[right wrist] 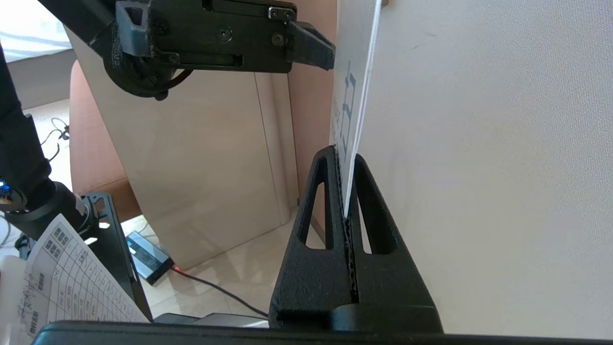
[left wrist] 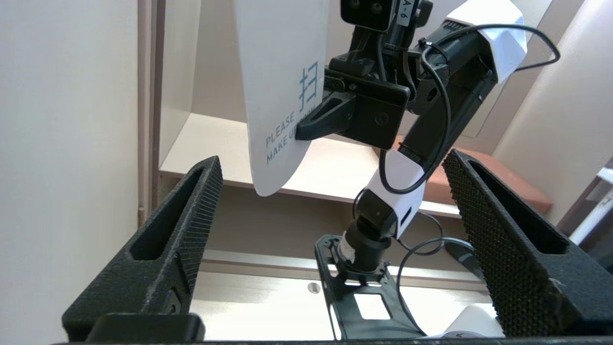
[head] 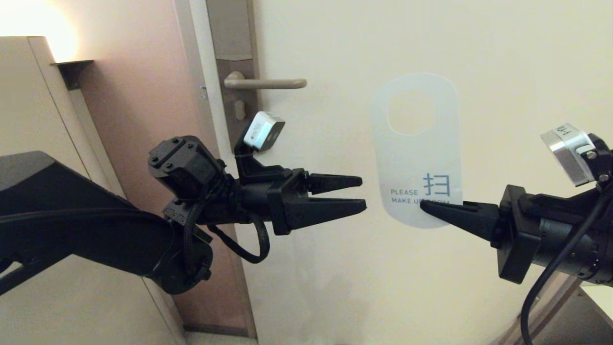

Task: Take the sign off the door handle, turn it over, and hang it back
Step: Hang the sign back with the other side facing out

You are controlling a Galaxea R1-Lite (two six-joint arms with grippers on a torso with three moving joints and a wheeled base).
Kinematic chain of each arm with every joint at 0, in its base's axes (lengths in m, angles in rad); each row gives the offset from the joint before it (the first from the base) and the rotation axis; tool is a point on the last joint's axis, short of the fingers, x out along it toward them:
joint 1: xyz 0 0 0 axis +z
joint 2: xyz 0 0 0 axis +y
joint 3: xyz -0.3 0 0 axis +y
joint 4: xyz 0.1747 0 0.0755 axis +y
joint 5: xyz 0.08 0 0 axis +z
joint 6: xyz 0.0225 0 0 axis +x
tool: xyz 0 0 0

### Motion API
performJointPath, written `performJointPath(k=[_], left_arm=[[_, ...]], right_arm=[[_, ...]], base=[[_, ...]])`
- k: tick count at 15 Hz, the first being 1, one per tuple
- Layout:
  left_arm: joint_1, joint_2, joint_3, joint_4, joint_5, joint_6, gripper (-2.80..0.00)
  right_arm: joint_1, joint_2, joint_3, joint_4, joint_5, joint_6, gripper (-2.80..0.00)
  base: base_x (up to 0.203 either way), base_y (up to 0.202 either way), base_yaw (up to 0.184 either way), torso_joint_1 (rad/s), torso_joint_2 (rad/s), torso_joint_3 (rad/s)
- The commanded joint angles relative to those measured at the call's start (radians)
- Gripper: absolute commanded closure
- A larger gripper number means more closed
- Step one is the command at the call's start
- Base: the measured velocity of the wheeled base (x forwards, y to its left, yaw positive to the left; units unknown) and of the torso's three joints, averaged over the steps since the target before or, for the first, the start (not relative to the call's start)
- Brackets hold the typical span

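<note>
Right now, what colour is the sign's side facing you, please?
White with blue lettering on the sign, clearest in the head view.

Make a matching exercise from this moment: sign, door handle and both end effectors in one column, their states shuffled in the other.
Column one:
1. sign
2. door handle
3. left end effector
4. right end effector

Column two:
A. bare, nothing hanging on it
B. open, beside the sign, apart from it
C. white side facing the head camera
D. shut on the sign's lower edge

Pairs: 1-C, 2-A, 3-B, 4-D
</note>
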Motion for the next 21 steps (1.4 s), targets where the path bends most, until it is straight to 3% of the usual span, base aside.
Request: performJointPath(k=[1, 4, 5, 6, 12, 16, 19, 21], left_arm=[[0.000, 0.002, 0.001, -0.042, -0.005, 0.007, -2.80], [0.000, 0.001, 0.003, -0.042, -0.005, 0.028, -2.80], [-0.002, 0.001, 0.001, -0.042, -0.005, 0.029, -1.65], [-0.002, 0.001, 0.001, -0.042, -0.005, 0.026, 0.00], [0.009, -0.077, 0.041, -0.042, 0.000, 0.030, 0.00], [0.065, -0.195, 0.170, -0.035, 0.002, 0.048, 0.00], [0.134, -0.301, 0.298, 0.002, 0.002, 0.092, 0.00], [0.176, -0.381, 0.389, 0.073, 0.003, 0.167, 0.00]], right_arm=[[0.000, 0.001, 0.001, -0.004, 0.004, 0.000, 0.00], [0.001, 0.000, 0.000, -0.004, 0.004, 0.000, 0.00], [0.000, -0.001, 0.001, -0.004, 0.004, 0.000, 0.00], [0.000, -0.002, 0.001, -0.004, 0.004, 0.000, 0.00], [0.000, -0.007, 0.001, -0.004, 0.002, -0.004, 0.00], [-0.004, -0.007, 0.004, -0.004, 0.001, -0.004, 0.00], [-0.005, -0.016, 0.011, -0.004, -0.001, -0.004, 0.00], [-0.013, -0.021, 0.028, -0.004, -0.001, -0.004, 0.00]], base=[[0.000, 0.000, 0.000, 0.000, 0.00, 0.000], [0.000, 0.000, 0.000, 0.000, 0.00, 0.000], [0.000, 0.000, 0.000, 0.000, 0.00, 0.000], [0.000, 0.000, 0.000, 0.000, 0.00, 0.000], [0.000, 0.000, 0.000, 0.000, 0.00, 0.000], [0.000, 0.000, 0.000, 0.000, 0.00, 0.000], [0.000, 0.000, 0.000, 0.000, 0.00, 0.000], [0.000, 0.000, 0.000, 0.000, 0.00, 0.000]])
